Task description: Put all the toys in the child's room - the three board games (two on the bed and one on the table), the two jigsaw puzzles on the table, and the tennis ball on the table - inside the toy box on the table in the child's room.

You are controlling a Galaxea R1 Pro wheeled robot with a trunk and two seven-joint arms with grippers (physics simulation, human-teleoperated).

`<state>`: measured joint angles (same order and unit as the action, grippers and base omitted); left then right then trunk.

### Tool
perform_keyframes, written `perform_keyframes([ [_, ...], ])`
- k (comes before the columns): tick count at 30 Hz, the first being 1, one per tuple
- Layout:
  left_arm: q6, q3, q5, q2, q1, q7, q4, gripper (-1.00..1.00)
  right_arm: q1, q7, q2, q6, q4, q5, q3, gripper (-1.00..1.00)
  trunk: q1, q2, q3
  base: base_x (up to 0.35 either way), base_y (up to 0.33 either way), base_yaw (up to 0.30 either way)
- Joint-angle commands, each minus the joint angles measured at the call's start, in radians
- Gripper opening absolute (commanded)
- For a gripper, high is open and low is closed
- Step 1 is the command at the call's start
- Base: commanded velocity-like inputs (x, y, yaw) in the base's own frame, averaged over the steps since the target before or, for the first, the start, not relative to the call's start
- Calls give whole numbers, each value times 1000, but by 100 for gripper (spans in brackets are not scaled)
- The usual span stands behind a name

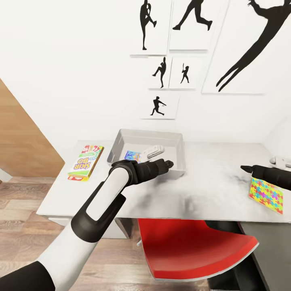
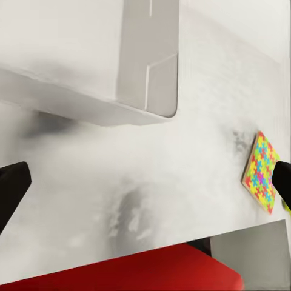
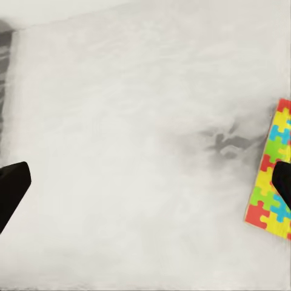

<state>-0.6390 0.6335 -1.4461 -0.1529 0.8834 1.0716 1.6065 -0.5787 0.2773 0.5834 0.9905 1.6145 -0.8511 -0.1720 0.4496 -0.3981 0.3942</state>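
Both arms over the table (image 1: pixel 210 190), nothing in either grip.

L gripper (image 1: pixel 169 164) hovers just at the near wall of the toy box (image 1: pixel 178 142); fingers spread wide in the L wrist view, empty. Inside the box, just beyond it: small blue board game (image 1: pixel 132 156). Green-white board game (image 1: pixel 85 162) lies well to its left, outside the box. R gripper (image 1: pixel 245 167) wide open too, empty, w/ jigsaw puzzle (image 1: pixel 266 195) just beside and below it on the tabletop. Red chair (image 1: pixel 190 250) under the near edge.
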Motion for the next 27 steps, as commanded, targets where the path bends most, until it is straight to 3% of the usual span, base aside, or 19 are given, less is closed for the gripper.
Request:
perform_keyframes([
  [1,-3,-1,-6,0,1,8,1,100,-1,10,0,3,1,-10,0,100,0,-2,2,-97,27,-283],
  [21,1,-3,-7,3,-6,0,1,100,-1,10,3,4,1,-11,0,100,0,-2,2,-17,4,-295],
  [27,1,-3,-7,3,-6,-16,1,100,-1,10,4,4,1,-11,0,100,0,-2,2,-164,95,-297],
])
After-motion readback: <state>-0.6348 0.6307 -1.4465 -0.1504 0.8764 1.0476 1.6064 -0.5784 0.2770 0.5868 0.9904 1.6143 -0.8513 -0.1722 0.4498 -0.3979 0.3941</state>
